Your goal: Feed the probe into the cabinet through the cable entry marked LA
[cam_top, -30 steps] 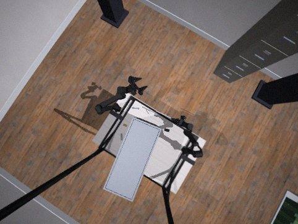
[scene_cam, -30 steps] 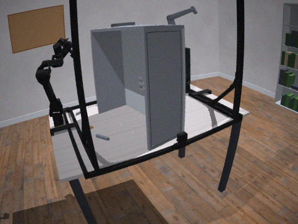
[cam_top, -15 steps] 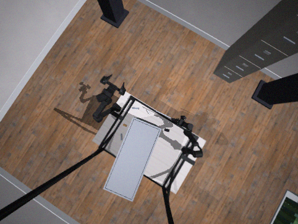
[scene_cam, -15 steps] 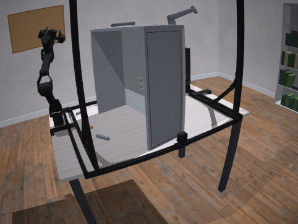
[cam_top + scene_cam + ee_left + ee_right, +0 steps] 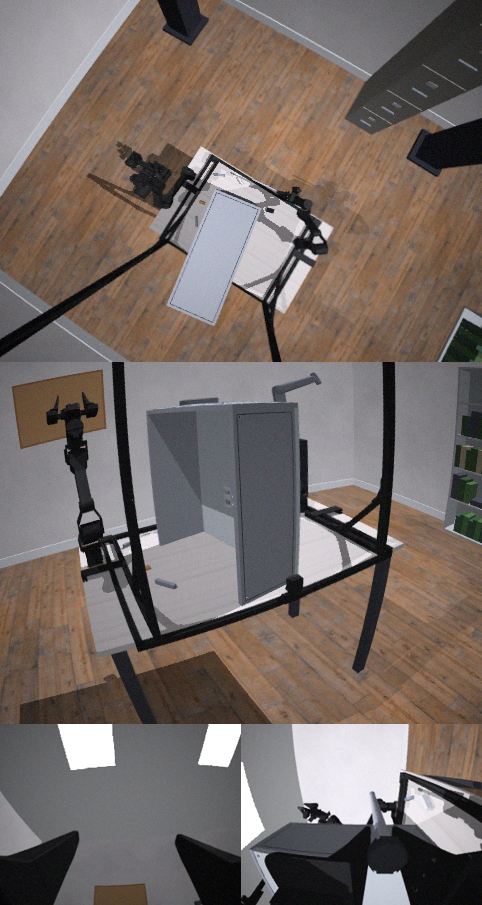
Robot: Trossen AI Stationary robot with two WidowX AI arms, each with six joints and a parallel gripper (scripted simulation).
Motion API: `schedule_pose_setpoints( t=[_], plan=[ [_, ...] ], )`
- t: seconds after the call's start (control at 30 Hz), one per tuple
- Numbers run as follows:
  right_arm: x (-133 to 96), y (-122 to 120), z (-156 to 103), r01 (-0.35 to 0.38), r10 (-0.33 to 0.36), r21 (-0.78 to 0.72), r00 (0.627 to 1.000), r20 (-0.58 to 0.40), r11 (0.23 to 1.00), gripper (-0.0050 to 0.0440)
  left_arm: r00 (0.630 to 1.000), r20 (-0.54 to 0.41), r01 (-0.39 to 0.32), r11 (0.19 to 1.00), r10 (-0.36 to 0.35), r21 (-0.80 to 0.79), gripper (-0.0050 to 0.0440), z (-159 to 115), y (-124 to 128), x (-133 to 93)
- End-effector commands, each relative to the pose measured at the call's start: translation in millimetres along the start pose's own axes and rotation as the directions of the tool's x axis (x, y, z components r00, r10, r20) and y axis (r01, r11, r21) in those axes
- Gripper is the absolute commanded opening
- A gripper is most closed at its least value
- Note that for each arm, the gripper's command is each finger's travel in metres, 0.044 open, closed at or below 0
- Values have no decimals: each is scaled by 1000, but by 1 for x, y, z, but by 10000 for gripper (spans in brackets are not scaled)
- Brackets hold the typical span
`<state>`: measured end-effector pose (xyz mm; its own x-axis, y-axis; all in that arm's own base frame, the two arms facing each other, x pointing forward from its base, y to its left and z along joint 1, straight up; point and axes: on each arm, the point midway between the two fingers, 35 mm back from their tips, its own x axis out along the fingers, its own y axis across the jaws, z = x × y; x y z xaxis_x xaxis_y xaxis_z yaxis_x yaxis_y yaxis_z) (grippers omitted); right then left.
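My right gripper (image 5: 381, 831) (image 5: 296, 192) is shut on the probe (image 5: 376, 813), a grey rod with a dark round head. It holds the probe in the air by the far side of the grey cabinet (image 5: 215, 255) (image 5: 265, 502) (image 5: 310, 834), with the rod pointing across towards the left arm. The exterior view hides this gripper behind the cabinet. Small pale entry fittings (image 5: 227, 497) sit on the cabinet's inner wall; I cannot read any LA mark. My left gripper (image 5: 71, 402) (image 5: 128, 838) (image 5: 142, 172) is open and empty, raised high on an upright arm and pointing at the ceiling.
The cabinet stands on a white table (image 5: 200, 572) (image 5: 320, 230) inside a black tube frame (image 5: 125, 487). A short grey cylinder (image 5: 166, 583) (image 5: 196, 220) and a small orange piece (image 5: 148, 567) (image 5: 202, 202) lie on the table near the left arm's base.
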<state>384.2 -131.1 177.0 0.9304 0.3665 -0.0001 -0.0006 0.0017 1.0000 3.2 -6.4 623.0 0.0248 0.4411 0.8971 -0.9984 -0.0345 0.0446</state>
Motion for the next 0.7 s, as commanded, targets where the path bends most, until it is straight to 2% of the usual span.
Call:
schedule_pose_setpoints(
  t=[0.0,0.2,0.37,0.5,0.67],
  plan=[
    [0,0,1,0,0,2,1000,3,1000,0,999,34,-38,999,38,-24,440,24,3,-13],
    [0,0,1,0,0,2,1000,3,1000,0,999,34,-24,998,26,-54,440,24,4,-13],
    [0,0,1,0,0,2,1000,3,1000,0,997,44,77,961,-68,-266,440,20,11,-12],
    [0,0,1,0,0,2,1000,3,1000,0,987,67,158,888,-143,-432,440,16,16,-10],
    [0,0,1,0,0,2,1000,3,1000,0,967,113,249,748,-229,-615,440,10,20,-8]
  ],
)
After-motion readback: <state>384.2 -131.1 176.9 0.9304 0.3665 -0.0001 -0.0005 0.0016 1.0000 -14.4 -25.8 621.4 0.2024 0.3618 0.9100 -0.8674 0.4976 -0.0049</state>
